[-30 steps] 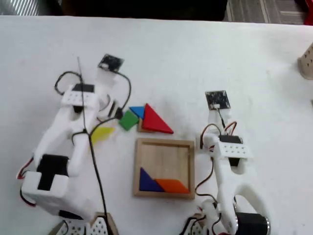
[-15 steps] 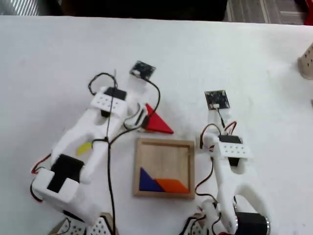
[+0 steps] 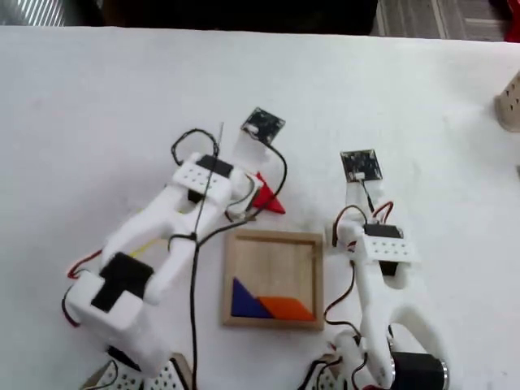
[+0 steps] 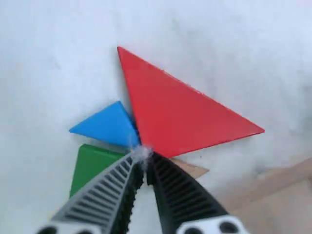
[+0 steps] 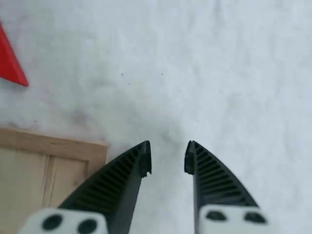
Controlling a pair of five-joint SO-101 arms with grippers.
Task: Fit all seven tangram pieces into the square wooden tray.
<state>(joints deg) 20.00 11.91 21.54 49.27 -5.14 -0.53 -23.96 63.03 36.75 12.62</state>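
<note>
Just ahead of the left gripper (image 4: 143, 161), whose jaws are pinched together on nothing, the red triangle (image 4: 175, 114), blue triangle (image 4: 109, 127) and green square (image 4: 92, 168) meet at 1 corner, all lying outside the tray (image 3: 274, 236); coming down with jaws this narrow would likely jab that junction and scatter all 3 rather than grip 1. Beyond the tray from it, the right gripper (image 5: 167, 158) hangs parted over bare table (image 5: 219, 73); a shoved piece could snag on the tray's rim.
</note>
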